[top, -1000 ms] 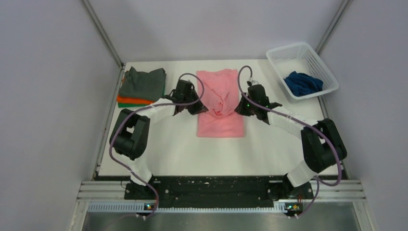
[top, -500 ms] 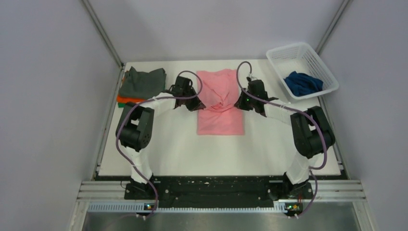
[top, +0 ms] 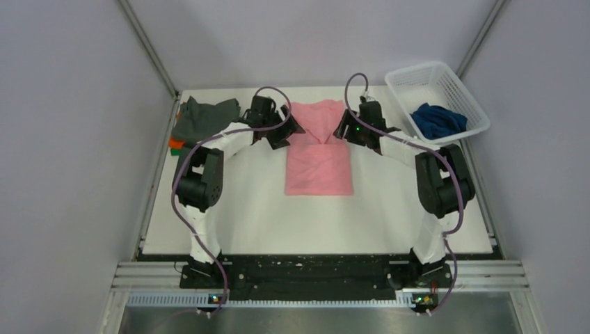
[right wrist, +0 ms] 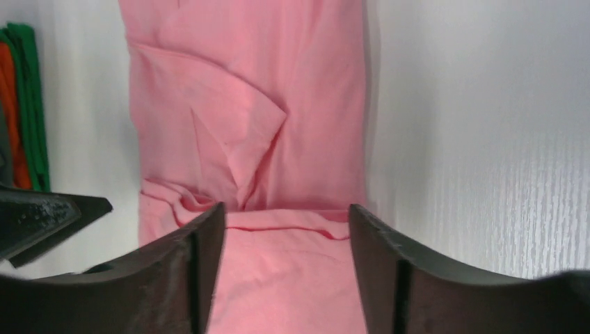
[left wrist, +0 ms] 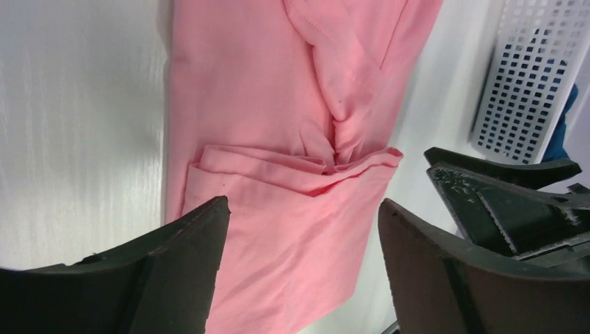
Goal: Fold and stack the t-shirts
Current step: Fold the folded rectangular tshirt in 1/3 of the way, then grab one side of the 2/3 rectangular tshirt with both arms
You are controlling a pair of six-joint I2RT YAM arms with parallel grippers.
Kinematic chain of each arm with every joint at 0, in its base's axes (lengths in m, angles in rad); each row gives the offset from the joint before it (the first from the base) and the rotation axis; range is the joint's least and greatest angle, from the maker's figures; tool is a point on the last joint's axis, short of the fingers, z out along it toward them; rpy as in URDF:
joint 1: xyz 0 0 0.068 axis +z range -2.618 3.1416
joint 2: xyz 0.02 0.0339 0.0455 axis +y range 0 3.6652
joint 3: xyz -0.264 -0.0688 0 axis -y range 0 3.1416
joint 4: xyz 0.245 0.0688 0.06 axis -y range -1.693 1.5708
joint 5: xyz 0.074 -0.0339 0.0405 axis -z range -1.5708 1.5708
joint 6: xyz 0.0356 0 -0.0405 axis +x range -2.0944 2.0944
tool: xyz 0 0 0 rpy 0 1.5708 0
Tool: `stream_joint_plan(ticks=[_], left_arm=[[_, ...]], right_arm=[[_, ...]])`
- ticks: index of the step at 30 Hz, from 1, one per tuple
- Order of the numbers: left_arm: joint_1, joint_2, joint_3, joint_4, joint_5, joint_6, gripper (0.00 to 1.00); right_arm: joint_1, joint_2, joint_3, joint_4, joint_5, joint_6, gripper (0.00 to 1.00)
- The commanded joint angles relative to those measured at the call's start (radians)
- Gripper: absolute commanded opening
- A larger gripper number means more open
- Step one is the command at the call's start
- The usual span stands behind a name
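The pink t-shirt (top: 319,163) lies as a long narrow strip in the middle of the table, with a puckered fold across it (left wrist: 334,156) toward its far end. My left gripper (top: 287,132) hovers at the strip's left edge, open, with only pink cloth showing between its fingers (left wrist: 303,204). My right gripper (top: 342,131) is at the right edge, also open over the cloth (right wrist: 286,207). A dark grey t-shirt (top: 205,118) tops a stack at the far left, with orange (right wrist: 17,118) and green (right wrist: 33,97) beneath. The navy t-shirt (top: 437,120) lies bunched in the basket.
The white lattice basket (top: 407,82) stands at the far right corner, close to the right arm. The folded stack sits against the table's left edge. Grey walls close in the table at the back and both sides.
Both grippers moved toward the far end of the table, drawing the pink fold with them. They then opened and let go of the cloth.
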Motion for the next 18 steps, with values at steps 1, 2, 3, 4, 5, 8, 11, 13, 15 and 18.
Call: stream_joint_plan(ticks=[1,2,3,4,5,8,11,13,15,18], left_arm=[[0.019,-0.077,0.000,0.001,-0.024,0.000,0.96],[0.021,-0.104,-0.017,-0.023,-0.047,0.016,0.98],[0.020,-0.134,-0.036,-0.046,-0.073,0.031,0.99],[0.020,-0.168,-0.063,-0.063,-0.085,0.046,0.99],[0.019,-0.199,-0.099,-0.074,-0.088,0.058,0.99],[0.002,-0.315,-0.275,-0.078,-0.063,0.078,0.99],[-0.042,-0.400,-0.431,-0.067,-0.069,0.071,0.99],[-0.079,-0.433,-0.504,-0.065,-0.093,0.064,0.99],[-0.104,-0.442,-0.552,-0.060,-0.118,0.047,0.98],[-0.108,-0.429,-0.600,-0.013,-0.121,0.013,0.82]], right_arm=[[-0.013,-0.058,0.032,-0.043,0.027,-0.006,0.73],[-0.012,-0.088,0.008,-0.048,0.022,-0.018,0.84],[-0.012,-0.118,-0.023,-0.053,0.014,-0.029,0.95],[-0.013,-0.150,-0.057,-0.060,0.005,-0.035,0.98],[-0.012,-0.190,-0.102,-0.061,-0.012,-0.040,0.99],[-0.012,-0.333,-0.300,-0.032,-0.095,-0.037,0.99],[-0.011,-0.450,-0.460,-0.011,-0.154,-0.009,0.99],[-0.011,-0.506,-0.535,0.003,-0.182,0.018,0.97],[-0.010,-0.534,-0.591,0.032,-0.200,0.041,0.95],[-0.010,-0.528,-0.625,0.038,-0.208,0.069,0.85]])
